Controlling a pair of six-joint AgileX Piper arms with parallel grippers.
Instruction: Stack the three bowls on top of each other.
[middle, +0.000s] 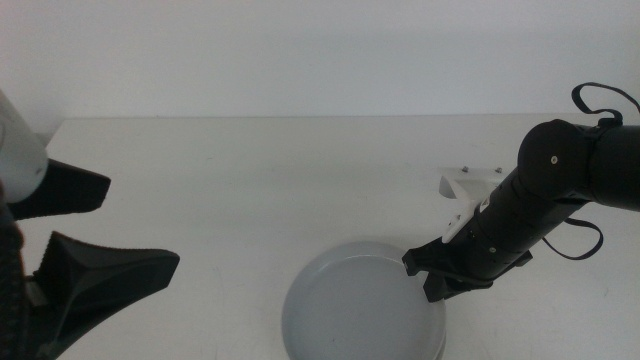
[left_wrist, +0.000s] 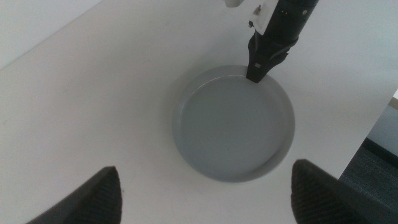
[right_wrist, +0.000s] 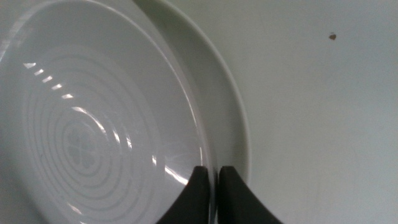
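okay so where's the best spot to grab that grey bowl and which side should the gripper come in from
Take the grey bowl by its low rim, one jaw inside and one outside, since it looks too wide and shallow to span. The right gripper already pinches the rim on its own side, coming in from the right. In the right wrist view a paler bowl shows just beneath. The left gripper waits open at the left.
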